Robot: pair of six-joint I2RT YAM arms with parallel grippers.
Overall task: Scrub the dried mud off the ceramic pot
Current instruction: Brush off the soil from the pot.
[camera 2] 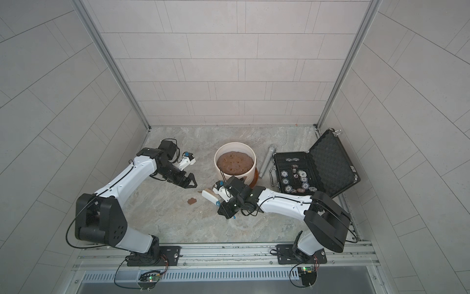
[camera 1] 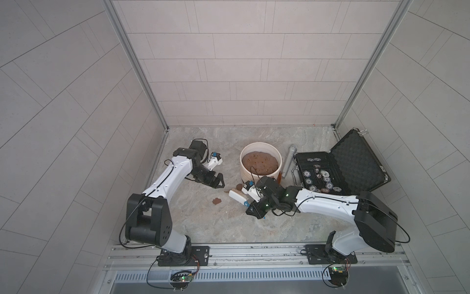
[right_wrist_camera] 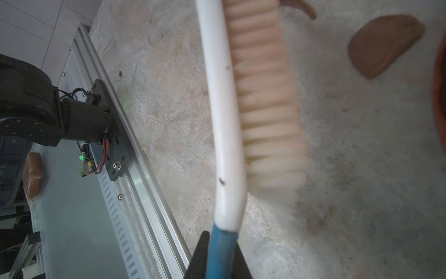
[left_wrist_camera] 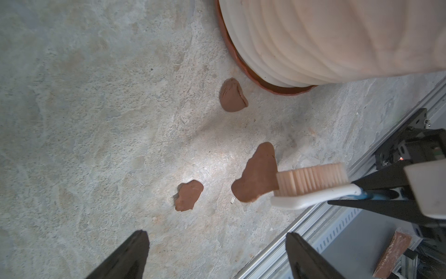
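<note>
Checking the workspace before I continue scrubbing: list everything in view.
ceramic pot: one, cream on reddish-brown saucer, centre
soil mound: one, brown, inside the pot
dried mud: three patches, reddish-brown, on the tabletop before the pot
scrub brush: one, white with blue grip, bristles by the largest patch
metal cylinder: one, grey, right of the pot
case: one, black, open, far right
poker chips: many, mixed colours, in the case
left gripper: open, empty, left of the pot
right gripper: shut on the scrub brush
</note>
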